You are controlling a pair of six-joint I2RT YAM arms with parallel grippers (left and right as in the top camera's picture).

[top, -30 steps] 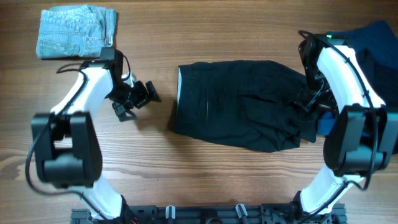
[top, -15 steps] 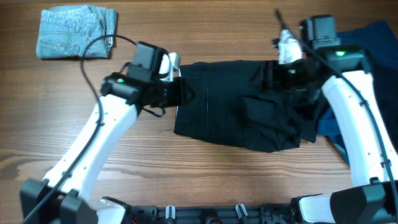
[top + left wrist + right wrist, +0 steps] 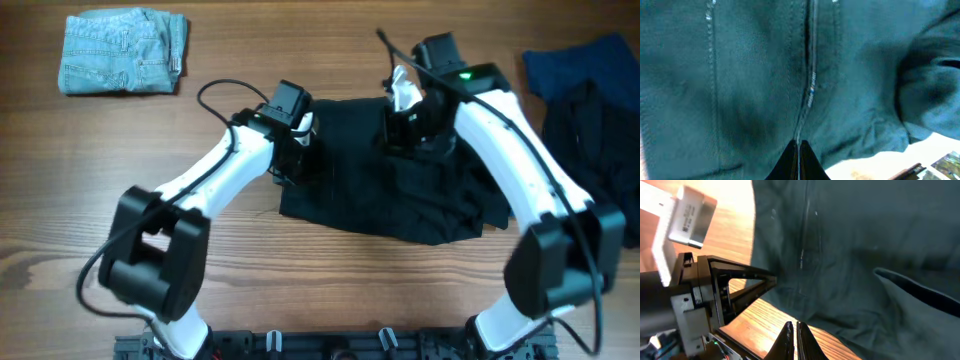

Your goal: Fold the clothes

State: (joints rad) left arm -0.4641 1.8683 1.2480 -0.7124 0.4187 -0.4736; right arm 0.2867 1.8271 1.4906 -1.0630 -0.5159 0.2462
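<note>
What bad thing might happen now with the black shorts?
The left gripper and right gripper are shut in the air above the black shorts. They hold no cloth; a grasp might slip or lift one layer, bunching them. They also sit close together and might bump.

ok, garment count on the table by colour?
pale-blue denim shorts: 1
black: 2 (black shorts at centre, black garment at the right edge)
dark blue garment: 1
total: 4
</note>
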